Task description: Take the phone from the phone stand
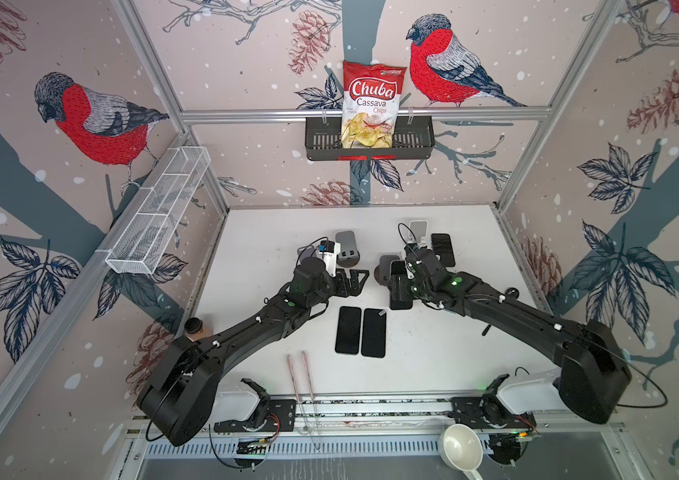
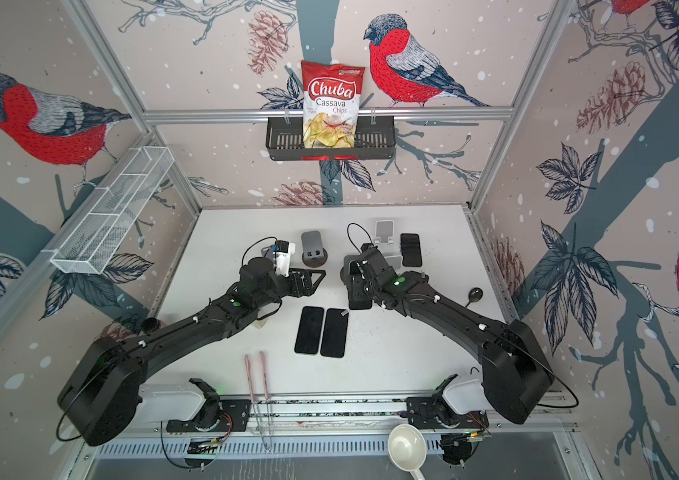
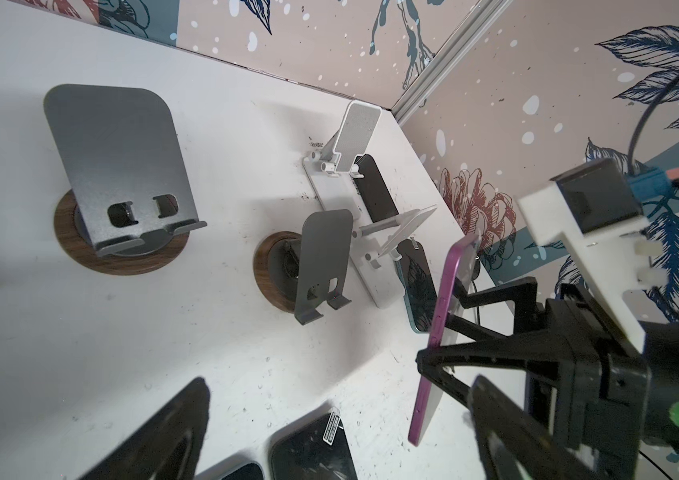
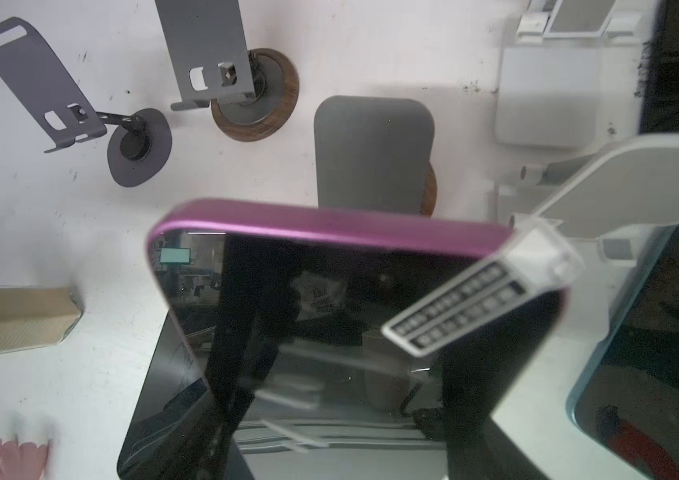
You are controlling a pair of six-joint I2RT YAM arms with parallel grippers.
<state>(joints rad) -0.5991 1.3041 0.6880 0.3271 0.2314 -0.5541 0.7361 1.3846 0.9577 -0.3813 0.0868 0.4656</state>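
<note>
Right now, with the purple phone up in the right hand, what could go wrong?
The purple phone hangs in the right hand above the table; a slip would drop it. The white stand and teal phone sit close beside it, so a swing may knock them. Two flat phones lie near any set-down spot.

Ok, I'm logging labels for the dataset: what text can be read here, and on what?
"Chuba": chip bag, red banner.
"Cassava": same bag, below it.
"Chips": same bag, under "Cassava".
Bag's small print: too small to read.
Tag on the purple phone: blurred, unreadable.
Sticker on a phone lying flat: too small.
</note>
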